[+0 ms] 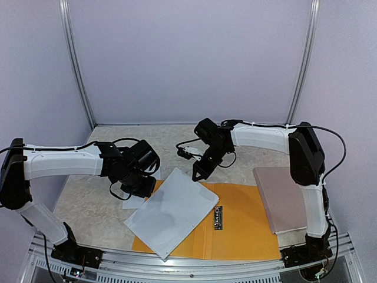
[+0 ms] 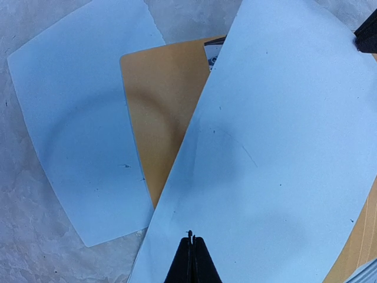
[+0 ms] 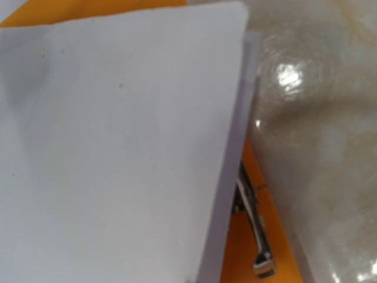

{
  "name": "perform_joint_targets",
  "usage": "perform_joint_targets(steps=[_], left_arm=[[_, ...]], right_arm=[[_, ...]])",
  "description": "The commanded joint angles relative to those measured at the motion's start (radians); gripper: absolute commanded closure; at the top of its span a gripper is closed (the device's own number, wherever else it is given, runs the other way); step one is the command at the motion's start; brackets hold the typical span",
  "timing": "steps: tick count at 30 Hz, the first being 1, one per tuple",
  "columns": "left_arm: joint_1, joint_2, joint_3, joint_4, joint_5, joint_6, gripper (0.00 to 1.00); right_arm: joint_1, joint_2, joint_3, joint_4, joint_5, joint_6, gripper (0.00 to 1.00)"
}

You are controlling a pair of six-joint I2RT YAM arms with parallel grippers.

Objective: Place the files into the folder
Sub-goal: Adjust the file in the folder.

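The orange-yellow folder [image 1: 247, 227] lies open on the table with its metal clip [image 1: 218, 217] at the spine. A tilted stack of white files [image 1: 171, 212] hangs over the folder's left half. My left gripper [image 1: 148, 184] is shut above the stack near its left edge, and the left wrist view shows its closed tips [image 2: 192, 239] empty. My right gripper [image 1: 196, 174] meets the stack's far edge. In the right wrist view its fingers are out of view, with the clip [image 3: 253, 218] and folder [image 3: 241, 247] beside the files. One more sheet [image 2: 76, 130] lies flat, partly under the folder [image 2: 159, 118].
A pinkish-brown flat board [image 1: 283, 197] lies at the right, overlapping the folder's right edge beside the right arm's base. Pale walls and metal posts close in the table at the back and sides.
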Motion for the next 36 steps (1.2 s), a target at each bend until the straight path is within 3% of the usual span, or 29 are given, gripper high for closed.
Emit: perform_joint_targets(steps=[1,11,21,26,28,30,34,36], left_arm=[[0.0,0.016,0.011,-0.013,0.011,-0.007,1.0],[-0.003,0.021,0.011,-0.013,0.015,-0.009,1.0],[-0.004,0.02,0.021,-0.014,0.016,-0.005,1.0],[0.01,0.031,0.01,0.02,0.057,0.014,1.0],[0.031,0.034,-0.002,0.057,0.119,0.032,0.92],[0.062,0.026,-0.021,0.111,0.206,0.054,0.75],[0.138,0.009,-0.047,0.21,0.353,0.101,0.49],[0.171,0.021,-0.041,0.231,0.417,0.13,0.42]], right_arm=[[0.015,0.0,-0.026,0.013,0.004,0.032,1.0],[0.016,-0.009,-0.035,0.033,0.037,0.056,1.0],[0.01,-0.037,-0.019,0.024,0.105,0.055,0.53],[-0.008,-0.047,-0.076,0.062,0.063,0.055,0.41],[-0.015,-0.054,-0.108,0.088,0.038,0.056,0.39],[-0.019,-0.065,-0.137,0.115,0.013,0.06,0.37],[-0.022,-0.091,-0.182,0.165,-0.021,0.068,0.35],[-0.024,-0.097,-0.194,0.176,-0.038,0.067,0.34]])
